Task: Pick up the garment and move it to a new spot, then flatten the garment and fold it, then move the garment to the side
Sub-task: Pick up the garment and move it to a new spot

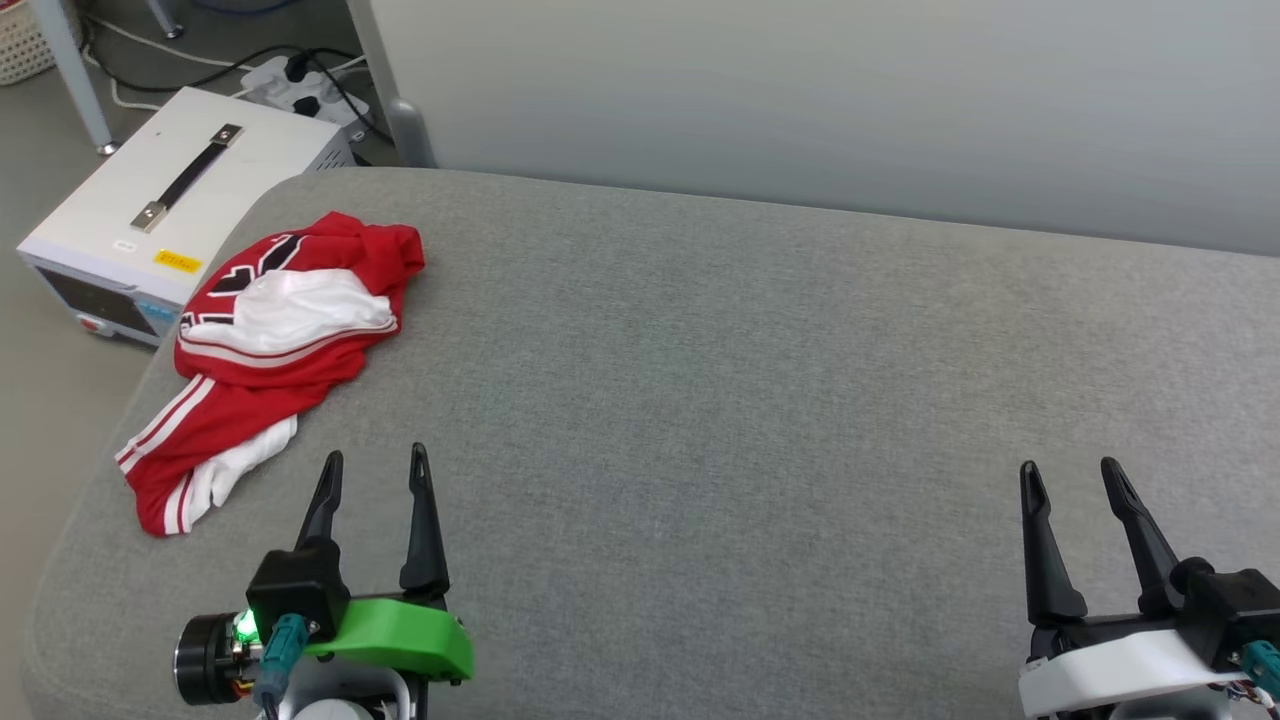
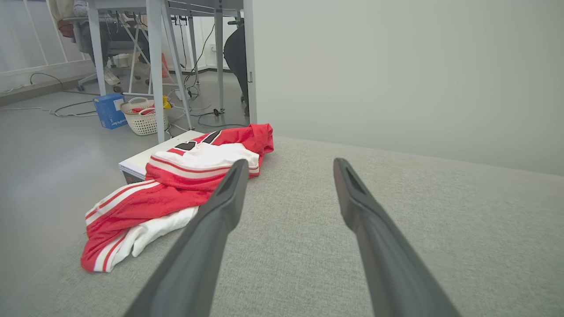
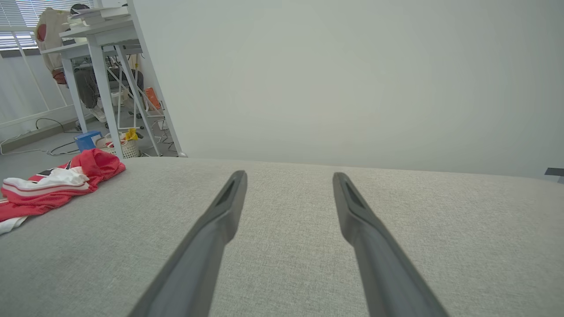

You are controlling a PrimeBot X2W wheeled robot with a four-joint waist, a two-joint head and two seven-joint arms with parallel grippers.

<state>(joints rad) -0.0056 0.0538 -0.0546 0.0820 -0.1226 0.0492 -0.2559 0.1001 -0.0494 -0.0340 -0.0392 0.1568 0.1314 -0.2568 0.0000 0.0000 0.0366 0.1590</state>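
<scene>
Grey cloth covered the big soft desk [image 1: 700, 400], and a plain pale wall [image 1: 800, 100] stood behind it.

The garment [image 1: 262, 398], a red jersey T-shirt with white sleeves and red-and-white stripes, lay in a crumpled heap. It was just ahead of the left gripper [image 1: 376, 455] and a little to its left, close to the desk's rounded corner. It was not touching the gripper. In the left wrist view the garment [image 2: 145, 200] sat beside the tip of the left gripper [image 2: 291, 162]. From the right gripper [image 1: 1070, 466] it was far off to the left, well apart.

Both grippers had their dark fingers spread wide, with nothing between them. I think they were like that so they could be ready to grab, because the picking up had not begun. The left one was nearer, so it looked like the better one to reach first.

Black shapes with white edges showed on top of the heap. They were bent by the folds, so no word could be read.

Past the garment, down beside the desk, sat a white metal box with a black handle [image 1: 170, 190]. Its small yellow sticker was too tiny to read.
</scene>
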